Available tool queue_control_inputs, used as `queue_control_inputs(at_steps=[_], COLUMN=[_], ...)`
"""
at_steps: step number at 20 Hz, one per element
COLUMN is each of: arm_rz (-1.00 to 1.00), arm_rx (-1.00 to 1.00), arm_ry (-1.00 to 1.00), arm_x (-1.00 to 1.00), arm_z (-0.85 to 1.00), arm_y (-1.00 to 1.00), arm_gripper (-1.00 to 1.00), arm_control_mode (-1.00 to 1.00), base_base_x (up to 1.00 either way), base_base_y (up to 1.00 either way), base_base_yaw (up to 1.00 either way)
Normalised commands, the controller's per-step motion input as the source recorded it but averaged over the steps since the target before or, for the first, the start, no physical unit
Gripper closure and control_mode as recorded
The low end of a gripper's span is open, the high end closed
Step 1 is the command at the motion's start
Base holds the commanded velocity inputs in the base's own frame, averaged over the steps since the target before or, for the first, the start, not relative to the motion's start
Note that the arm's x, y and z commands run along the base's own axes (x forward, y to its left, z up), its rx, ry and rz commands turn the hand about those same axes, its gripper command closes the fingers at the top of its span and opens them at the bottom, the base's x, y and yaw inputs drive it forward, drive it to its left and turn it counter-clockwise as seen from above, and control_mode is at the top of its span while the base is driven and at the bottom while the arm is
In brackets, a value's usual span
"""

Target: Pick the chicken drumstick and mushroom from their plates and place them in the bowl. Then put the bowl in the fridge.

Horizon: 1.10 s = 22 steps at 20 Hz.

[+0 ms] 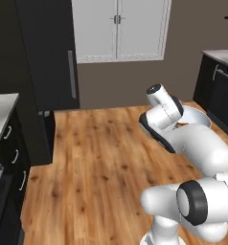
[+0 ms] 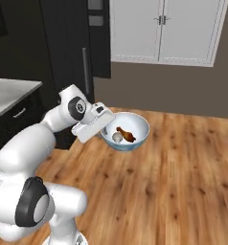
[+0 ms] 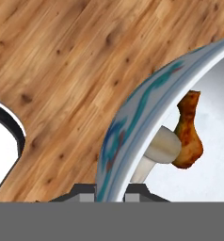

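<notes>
- Hand view: my gripper (image 3: pixel 110 194) is clamped on the rim of the bowl (image 3: pixel 132 117), one finger inside, one outside.
- The chicken drumstick (image 3: pixel 188 134) and mushroom (image 3: pixel 163 147) lie together inside it, so both picks look done.
- I carry the bowl above the wooden floor (image 2: pixel 183 182).
- Left: placing it in the fridge (image 2: pixel 68 43), standing near ahead.

Both base views are looking forward and down, sharing the fridge (image 1: pixel 49 52); the hand view is hovering close over the bowl (image 3: pixel 128 122).
</notes>
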Motion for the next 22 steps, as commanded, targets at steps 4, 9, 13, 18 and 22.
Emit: queue_control_inputs(at_steps=[4, 9, 13, 18, 22], arm_rz=[0.0, 0.0, 0.0, 0.0, 0.0], arm_rx=[0.0, 0.0, 0.0, 0.0, 0.0], arm_ry=[0.0, 0.0, 0.0, 0.0, 0.0], arm_x=[0.0, 0.0, 0.0, 0.0, 0.0], arm_z=[0.0, 0.0, 0.0, 0.0, 0.0], arm_y=[0.0, 0.0, 0.0, 0.0, 0.0], arm_gripper=[1.0, 1.0, 1.0, 1.0, 1.0], arm_control_mode=[1.0, 1.0, 1.0, 1.0, 1.0], base_base_x=[0.84, 0.66, 0.59, 0.77, 0.93], base_base_y=[0.0, 0.0, 0.0, 0.0, -0.08], base_base_yaw=[-0.06, -0.3, -0.4, -0.17, 0.0])
